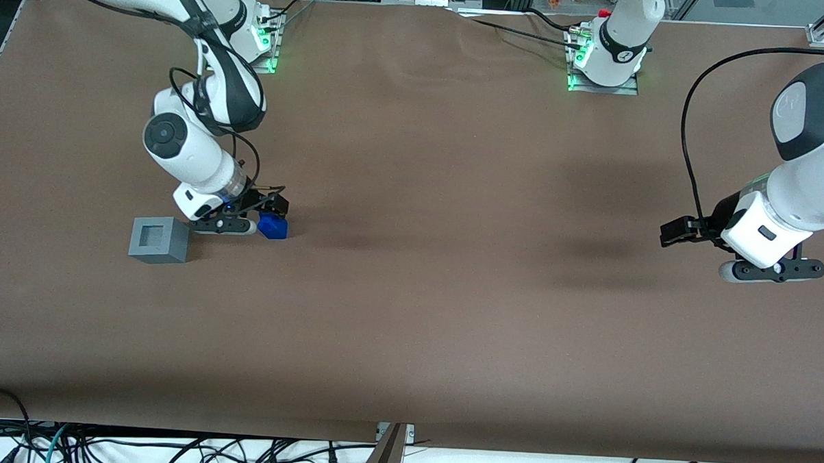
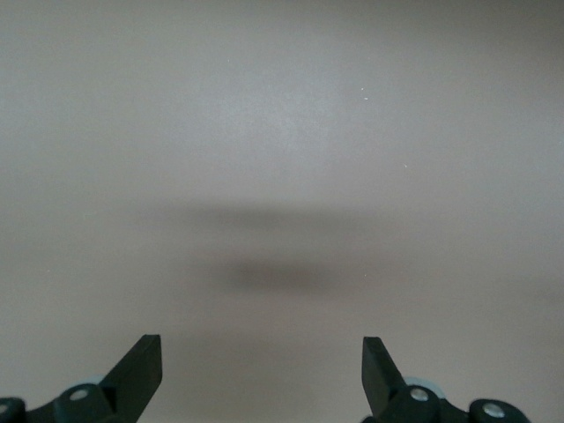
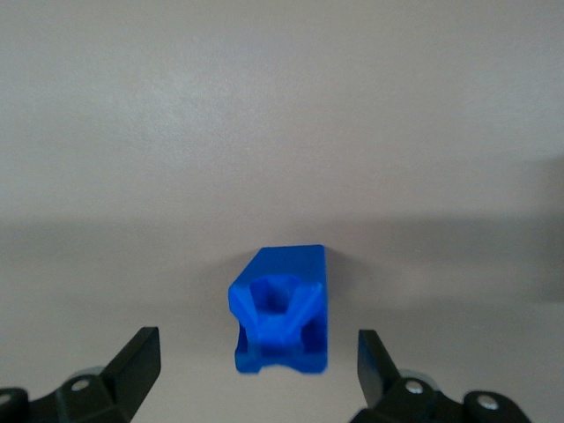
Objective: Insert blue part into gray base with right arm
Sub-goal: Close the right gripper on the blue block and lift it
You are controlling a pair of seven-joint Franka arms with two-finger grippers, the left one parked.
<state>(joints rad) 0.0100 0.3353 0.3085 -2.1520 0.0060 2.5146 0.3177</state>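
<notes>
Right arm's gripper (image 1: 260, 216) well above the table (image 1: 451, 294) with jaws spread wide, nothing held, hovering above the blue part (image 1: 273, 226), which lies on the table near the gray base (image 1: 158, 240).

The right arm (image 1: 204, 108) reaches down from its mount toward the working arm's end of the table, folding at a black elbow section; its white wrist tilts steeply downward, the silver band just above the hand; the hand (image 1: 265, 216) hangs well above the table; in the right wrist view its two black fingers (image 3: 137, 361) stand spread wide apart with a clear gap on each inner side, touching nothing; the hand (image 3: 256, 366) points nearly straight down.
</notes>
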